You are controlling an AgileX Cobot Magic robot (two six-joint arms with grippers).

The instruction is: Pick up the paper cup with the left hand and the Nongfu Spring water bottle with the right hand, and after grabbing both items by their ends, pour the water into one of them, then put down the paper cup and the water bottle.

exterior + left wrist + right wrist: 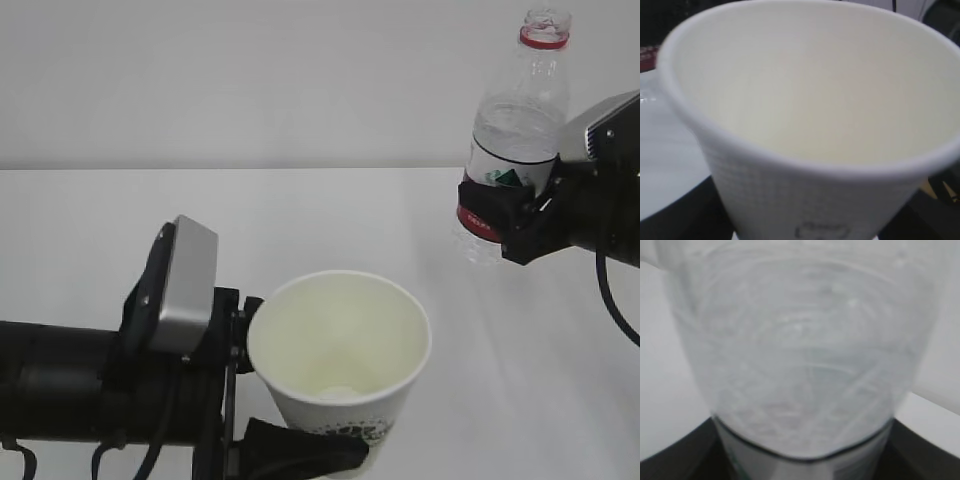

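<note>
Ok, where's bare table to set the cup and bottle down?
The table is bare across the middle, between the cup and the bottle, and along the far left behind the left arm. The near left is crowded by that arm; the right edge is crowded by the right end effector.

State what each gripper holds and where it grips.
The left gripper holds the paper cup by its lower side wall. The right gripper holds the Nongfu Spring water bottle around its labelled lower part.

Bare white tabletop (90, 240) stretches far left and between the raised paper cup (340, 360) near centre and the Nongfu Spring water bottle (515, 130), aloft far right.
</note>
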